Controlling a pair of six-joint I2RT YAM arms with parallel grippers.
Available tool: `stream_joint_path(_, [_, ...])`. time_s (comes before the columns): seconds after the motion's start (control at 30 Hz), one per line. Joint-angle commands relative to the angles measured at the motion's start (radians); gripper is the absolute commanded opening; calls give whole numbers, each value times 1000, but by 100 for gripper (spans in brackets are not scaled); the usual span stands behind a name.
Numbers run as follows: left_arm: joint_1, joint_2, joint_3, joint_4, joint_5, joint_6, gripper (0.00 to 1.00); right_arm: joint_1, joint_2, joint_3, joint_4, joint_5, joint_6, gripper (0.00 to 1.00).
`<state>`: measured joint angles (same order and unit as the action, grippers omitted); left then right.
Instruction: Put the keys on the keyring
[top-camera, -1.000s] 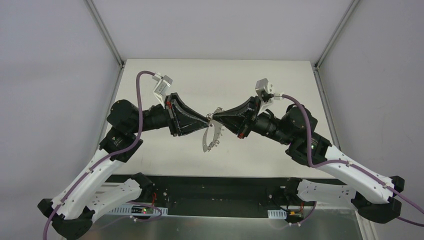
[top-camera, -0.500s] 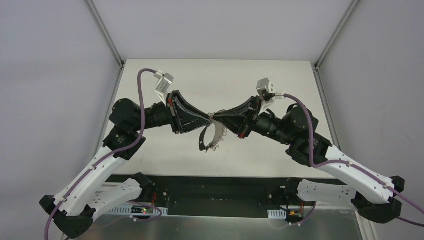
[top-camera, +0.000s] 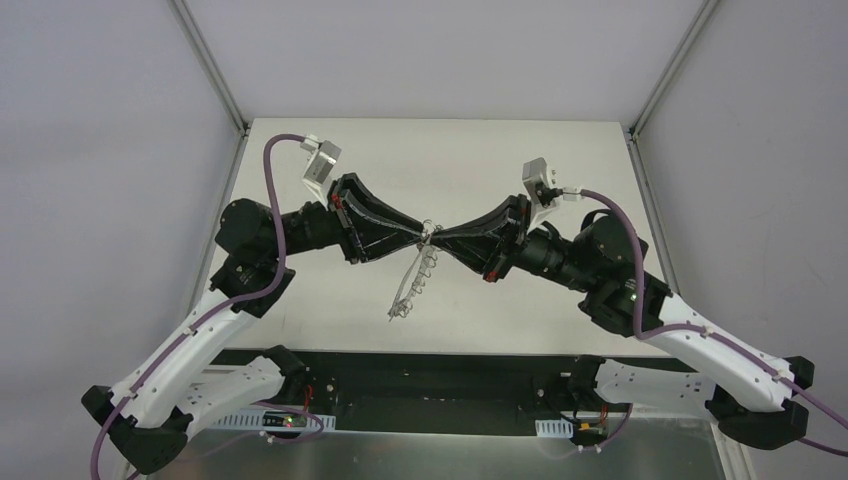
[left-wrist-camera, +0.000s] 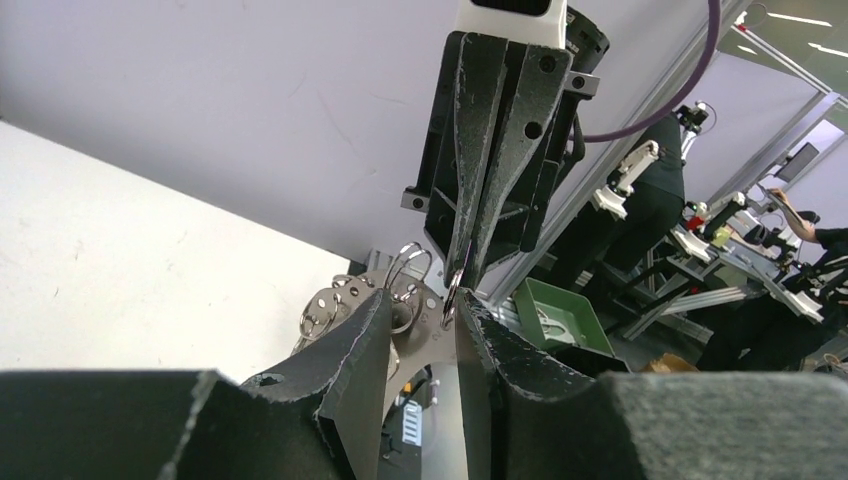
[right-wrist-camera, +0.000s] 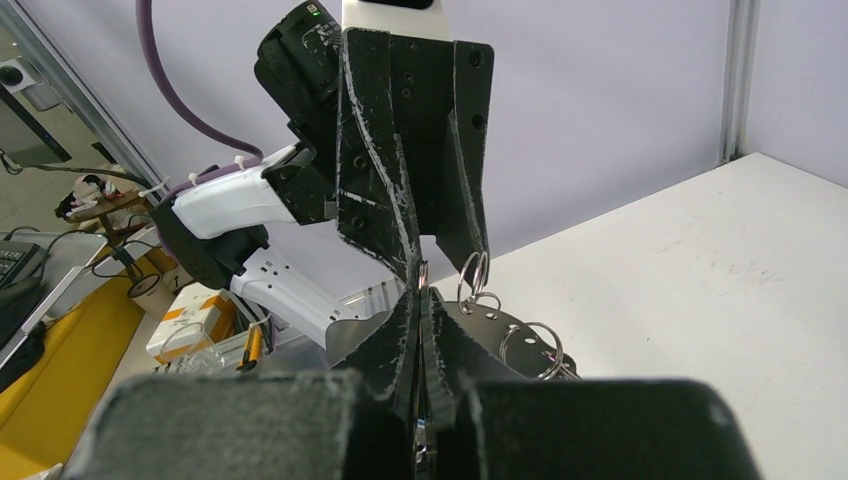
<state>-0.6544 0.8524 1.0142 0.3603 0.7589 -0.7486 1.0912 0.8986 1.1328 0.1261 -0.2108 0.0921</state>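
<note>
We are holding the keyring (top-camera: 410, 278) in the air above the tabletop (top-camera: 300, 150), its long axis hanging down and pointing toward the near left. Our right end effector (top-camera: 436, 238) is pinching its wire, fully closed. Our left end effector (top-camera: 419, 236) is standing partly open around its top, and we cannot tell whether it is gripping.

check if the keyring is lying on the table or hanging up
Hanging: the keyring is pinched at its top where both arms' jaws meet, and the rest dangles below them.
</note>
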Motion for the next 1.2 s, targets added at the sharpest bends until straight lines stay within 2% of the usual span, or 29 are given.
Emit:
stream_joint_path(0.0, [-1,34,22,142,38,-34,29,8,-27,37,62,-28,24,0])
stream_joint_path(0.37, [-1,109,62,226,81,-80,28,8,-49,23,53,-9,23,0])
stream_joint_path(0.53, [-1,98,47,251,103,-112,23,7,-61,10,59,22,11,0])
stream_joint_path(0.93, [-1,94,19,396,147,-231,23,8,-49,5,68,54,10,0])
stream_joint_path(1.17, [-2,95,-6,405,152,-237,25,8,-58,2,81,53,18,0])
